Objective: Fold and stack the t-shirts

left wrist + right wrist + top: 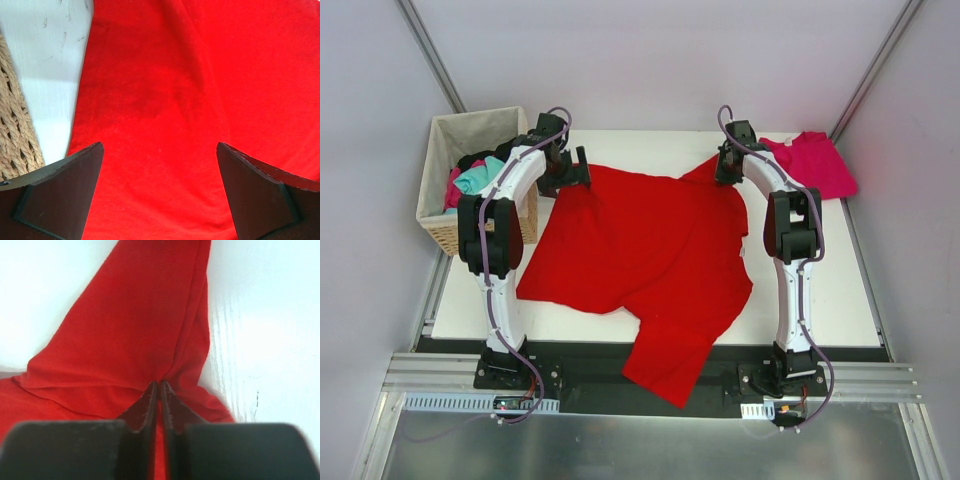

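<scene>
A large bright red t-shirt (640, 255) lies spread and crumpled across the white table, one part hanging over the near edge. A magenta-pink t-shirt (812, 162) lies folded at the back right corner. My left gripper (570, 170) hovers over the red shirt's back left corner, open, with only red cloth (160, 125) showing between its fingers (65, 190). My right gripper (728, 170) is at the shirt's back right part, shut on a pinched fold of the red cloth (159, 386), which gathers into creases at its fingertips.
A wicker basket (450, 225) with a cloth lining and more clothes inside stands at the left of the table, close to my left arm; its weave (15, 145) shows in the left wrist view. Bare white table (820, 290) shows to the right of the red shirt.
</scene>
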Robot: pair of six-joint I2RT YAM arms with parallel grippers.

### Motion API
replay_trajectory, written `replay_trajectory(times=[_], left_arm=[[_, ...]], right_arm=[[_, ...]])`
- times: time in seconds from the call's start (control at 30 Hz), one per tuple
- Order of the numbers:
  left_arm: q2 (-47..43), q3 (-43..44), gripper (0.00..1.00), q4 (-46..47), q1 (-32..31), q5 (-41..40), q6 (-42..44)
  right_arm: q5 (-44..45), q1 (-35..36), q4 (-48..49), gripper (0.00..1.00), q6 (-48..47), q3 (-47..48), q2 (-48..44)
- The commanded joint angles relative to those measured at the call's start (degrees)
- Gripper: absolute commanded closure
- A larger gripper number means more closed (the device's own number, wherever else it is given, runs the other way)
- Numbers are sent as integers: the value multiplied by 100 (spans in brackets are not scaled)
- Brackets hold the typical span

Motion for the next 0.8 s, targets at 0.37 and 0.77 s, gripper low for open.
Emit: replay_trajectory(times=[0.37, 0.77], left_arm=[[-145, -24, 4, 32, -23, -88, -62], [-154, 3, 3, 40, -23, -167, 61]], right_arm=[[431, 31, -193, 98, -156, 446, -649], [185, 189, -255, 99, -139, 1422, -246]])
